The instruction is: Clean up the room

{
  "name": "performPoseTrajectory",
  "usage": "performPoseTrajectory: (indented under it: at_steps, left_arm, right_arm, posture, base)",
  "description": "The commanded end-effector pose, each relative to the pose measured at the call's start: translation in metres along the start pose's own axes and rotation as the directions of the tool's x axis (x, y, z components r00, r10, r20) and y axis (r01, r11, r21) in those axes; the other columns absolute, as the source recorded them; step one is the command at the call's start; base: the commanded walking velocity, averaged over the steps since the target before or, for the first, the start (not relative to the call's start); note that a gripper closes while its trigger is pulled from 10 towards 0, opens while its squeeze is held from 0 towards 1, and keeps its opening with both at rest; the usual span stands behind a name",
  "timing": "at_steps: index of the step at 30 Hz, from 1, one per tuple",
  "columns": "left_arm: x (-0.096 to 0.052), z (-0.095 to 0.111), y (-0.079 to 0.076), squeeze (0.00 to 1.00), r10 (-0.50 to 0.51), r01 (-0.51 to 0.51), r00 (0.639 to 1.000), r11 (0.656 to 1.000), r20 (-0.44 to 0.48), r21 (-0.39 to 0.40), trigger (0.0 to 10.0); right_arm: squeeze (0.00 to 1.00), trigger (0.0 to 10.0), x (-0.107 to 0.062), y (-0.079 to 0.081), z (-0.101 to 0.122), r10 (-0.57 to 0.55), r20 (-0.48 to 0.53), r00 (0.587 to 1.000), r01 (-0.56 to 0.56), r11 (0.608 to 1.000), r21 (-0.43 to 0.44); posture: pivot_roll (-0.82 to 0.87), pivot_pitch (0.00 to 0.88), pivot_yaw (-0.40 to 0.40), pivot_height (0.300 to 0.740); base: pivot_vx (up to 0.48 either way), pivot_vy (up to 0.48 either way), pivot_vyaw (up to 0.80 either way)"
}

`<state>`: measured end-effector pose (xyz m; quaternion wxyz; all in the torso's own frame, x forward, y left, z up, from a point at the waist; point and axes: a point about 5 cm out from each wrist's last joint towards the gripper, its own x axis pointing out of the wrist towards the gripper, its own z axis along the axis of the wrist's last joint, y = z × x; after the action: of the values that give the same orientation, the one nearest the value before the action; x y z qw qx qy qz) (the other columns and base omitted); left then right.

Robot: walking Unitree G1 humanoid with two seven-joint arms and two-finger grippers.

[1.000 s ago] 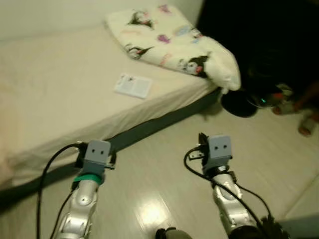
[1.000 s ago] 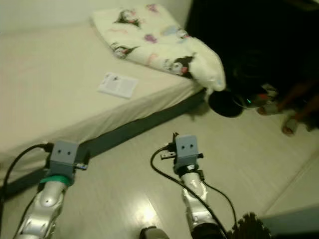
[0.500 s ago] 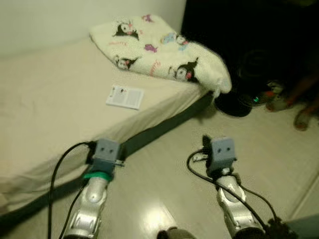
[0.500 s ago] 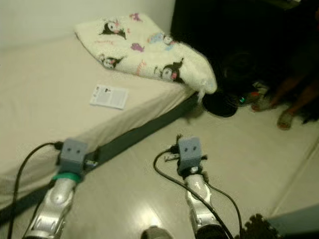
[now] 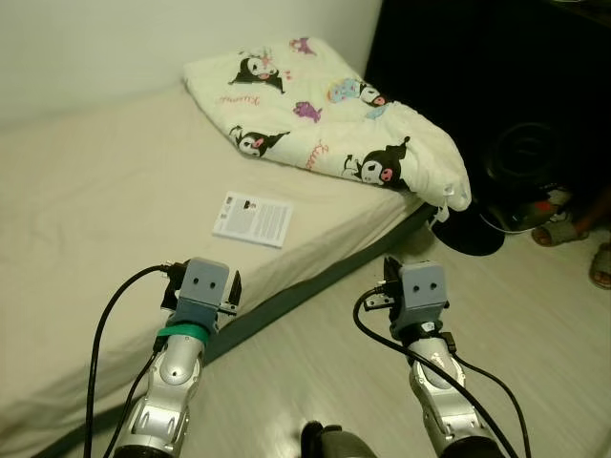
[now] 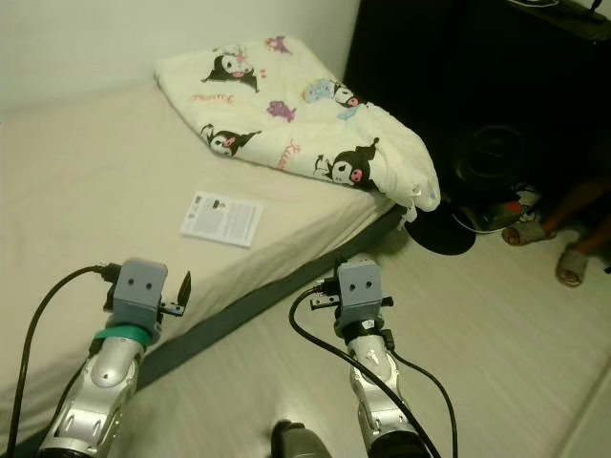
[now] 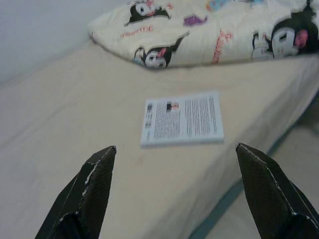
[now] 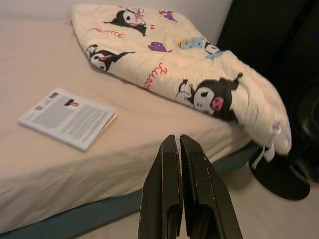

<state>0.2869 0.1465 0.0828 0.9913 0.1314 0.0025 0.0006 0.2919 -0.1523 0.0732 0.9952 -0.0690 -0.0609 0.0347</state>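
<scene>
Your left claw [image 7: 174, 191] hangs with its fingers wide apart over the bed [image 5: 86, 219] edge, the booklet [image 7: 182, 119] lying flat just ahead of it, while your right claw [image 8: 180, 191], fingers pressed together, sits over the floor [image 5: 535, 315] below the folded blanket [image 8: 174, 64].

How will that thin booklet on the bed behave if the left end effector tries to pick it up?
The booklet looks thin with a soft cover, so it will probably flop if pinched at one edge. It lies flat on the soft mattress, so fingers may dig into the sheet before getting under it. It seems light and may slide when pushed. The left end effector is open facing it.
</scene>
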Motion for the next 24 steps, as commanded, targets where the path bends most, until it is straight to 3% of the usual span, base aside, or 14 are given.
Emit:
performPoseTrajectory:
  at_steps: [1,17,24]
  left_arm:
    - [-0.0039,-0.0087,0.0031,0.0,0.007,-0.006,1.0,1.0,-0.027,0.016,10.0]
    - [-0.0022,-0.0085,0.0016,0.0,-0.001,0.001,1.0,1.0,-0.025,0.019,10.0]
    - [-0.0035,-0.0102,0.0008,0.0,-0.005,0.005,0.999,1.0,-0.033,0.01,10.0]
  right_arm:
    - [0.0,10.0,-0.0008,0.001,-0.0017,-0.004,-0.006,1.0,0.004,1.0,0.004]
    - [0.0,10.0,-0.0009,0.0005,-0.002,-0.005,-0.006,1.0,0.005,1.0,-0.002]
    - [0.0,10.0,-0.002,0.0002,-0.003,-0.005,-0.009,1.0,0.005,1.0,-0.013]
  posture:
    - [-0.06,0.071,-0.022,0.735]
    - [-0.06,0.066,-0.02,0.735]
    - [-0.06,0.07,-0.02,0.735]
  base:
    - [0.48,0.0,0.0]
    - [0.47,0.0,0.0]
    - [0.0,0.0,0.0]
